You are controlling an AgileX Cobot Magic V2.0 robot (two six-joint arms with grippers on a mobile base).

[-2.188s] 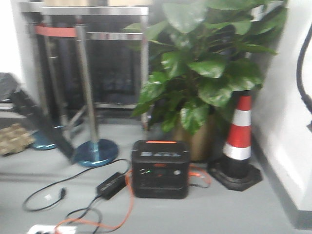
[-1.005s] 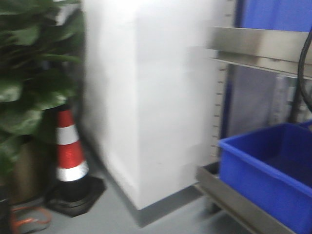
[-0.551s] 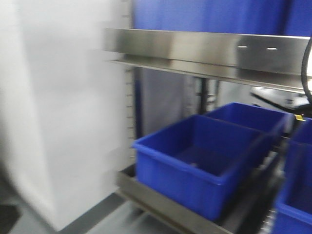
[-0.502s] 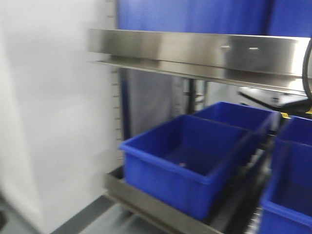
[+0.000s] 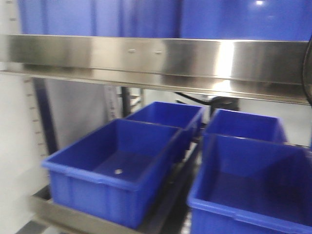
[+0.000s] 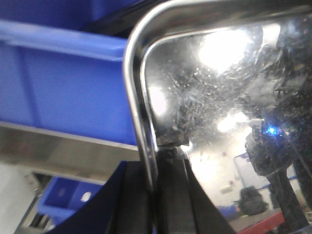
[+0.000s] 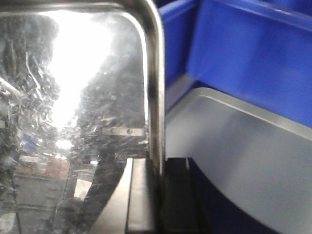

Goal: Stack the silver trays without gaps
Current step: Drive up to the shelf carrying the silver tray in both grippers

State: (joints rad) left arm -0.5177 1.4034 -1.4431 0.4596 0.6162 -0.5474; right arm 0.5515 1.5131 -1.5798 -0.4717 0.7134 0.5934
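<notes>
In the left wrist view a silver tray [image 6: 219, 92], shiny and scratched with a rounded corner, fills the right side. My left gripper [image 6: 155, 163] is shut on its out-turned rim, one dark finger on each side. The right wrist view shows a silver tray [image 7: 73, 97] filling the left side, with my right gripper [image 7: 160, 163] shut on its right rim. I cannot tell whether both views show the same tray. Neither the trays nor the grippers appear in the front view.
The front view faces a rack: a long steel shelf rail [image 5: 156, 56] with screws, and several blue bins [image 5: 117, 165] on the lower shelf. A blue bin [image 6: 63, 87] is near the left gripper. By the right gripper are a blue bin [image 7: 253, 58] and a grey rounded-edge surface [image 7: 234, 156].
The front view has swung from a plant, power box and traffic cone, past a white wall, to the rack. The blue bins now sit ahead at an angle.
</notes>
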